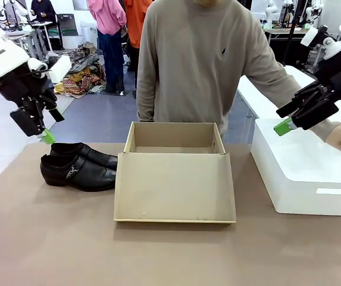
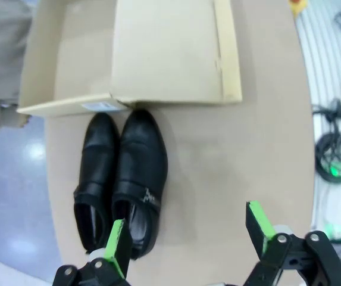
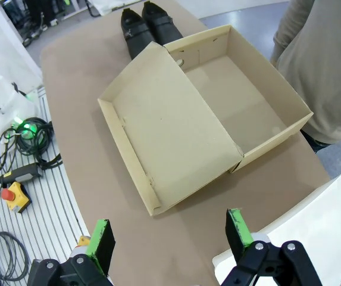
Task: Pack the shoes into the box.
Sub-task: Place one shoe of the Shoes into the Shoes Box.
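My left claw (image 1: 39, 128) hangs wide open above the shoes (image 1: 78, 167), paired on the worktop (image 1: 158, 256) just beside the open, empty box (image 1: 176, 185); my right claw (image 1: 292, 119), equally wide, hovers over a white box (image 1: 301, 173).

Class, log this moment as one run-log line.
shoes: on table, left of box | box: open, no shoes inside | left gripper: open, above shoes | right gripper: open, empty

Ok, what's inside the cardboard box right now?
Nothing visible: the box shows a bare cardboard floor in the right wrist view, its lid folded out flat. Both shoes sit on the table beside it. A narrow strip of floor along the hinge side is hidden.
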`<state>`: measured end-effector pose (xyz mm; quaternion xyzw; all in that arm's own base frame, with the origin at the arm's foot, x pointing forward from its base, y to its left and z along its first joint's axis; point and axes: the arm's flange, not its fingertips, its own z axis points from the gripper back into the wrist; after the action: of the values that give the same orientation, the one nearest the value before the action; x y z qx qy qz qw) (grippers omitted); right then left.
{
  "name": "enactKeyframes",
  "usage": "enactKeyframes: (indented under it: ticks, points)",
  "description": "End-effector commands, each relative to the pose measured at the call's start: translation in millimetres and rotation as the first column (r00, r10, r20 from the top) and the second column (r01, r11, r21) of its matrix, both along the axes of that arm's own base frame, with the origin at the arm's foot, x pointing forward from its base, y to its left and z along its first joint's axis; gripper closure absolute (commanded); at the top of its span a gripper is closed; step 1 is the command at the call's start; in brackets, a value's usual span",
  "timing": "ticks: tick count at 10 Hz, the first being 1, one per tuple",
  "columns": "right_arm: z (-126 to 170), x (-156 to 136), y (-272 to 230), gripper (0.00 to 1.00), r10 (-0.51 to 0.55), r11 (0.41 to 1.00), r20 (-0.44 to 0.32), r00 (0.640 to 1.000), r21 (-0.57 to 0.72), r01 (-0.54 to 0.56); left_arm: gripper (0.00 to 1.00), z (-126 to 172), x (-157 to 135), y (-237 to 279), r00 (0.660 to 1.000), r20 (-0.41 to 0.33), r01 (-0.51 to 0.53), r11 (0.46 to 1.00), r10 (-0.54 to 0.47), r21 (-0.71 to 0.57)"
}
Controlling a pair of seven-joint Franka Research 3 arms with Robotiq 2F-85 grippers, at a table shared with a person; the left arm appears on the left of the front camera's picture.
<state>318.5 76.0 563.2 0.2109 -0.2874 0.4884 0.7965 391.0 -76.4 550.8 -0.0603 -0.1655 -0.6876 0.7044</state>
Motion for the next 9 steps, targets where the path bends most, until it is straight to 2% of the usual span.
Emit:
enactKeyframes:
  ticks: [1,4,9]
  points:
    - [1,1,1,0.00,0.014,1.000,0.004,1.000,0.023,-0.014,0.00,3,22,5,0.999,0.006,0.053,0.992,-0.054,0.114]
    - [1,1,1,0.00,0.014,1.000,0.004,1.000,0.023,-0.014,0.00,-6,41,9,0.999,-0.018,0.042,0.980,-0.039,0.194]
    - [1,1,1,0.00,0.014,1.000,0.004,1.000,0.023,-0.014,0.00,-9,37,8,0.999,-0.015,0.035,0.986,-0.033,0.164]
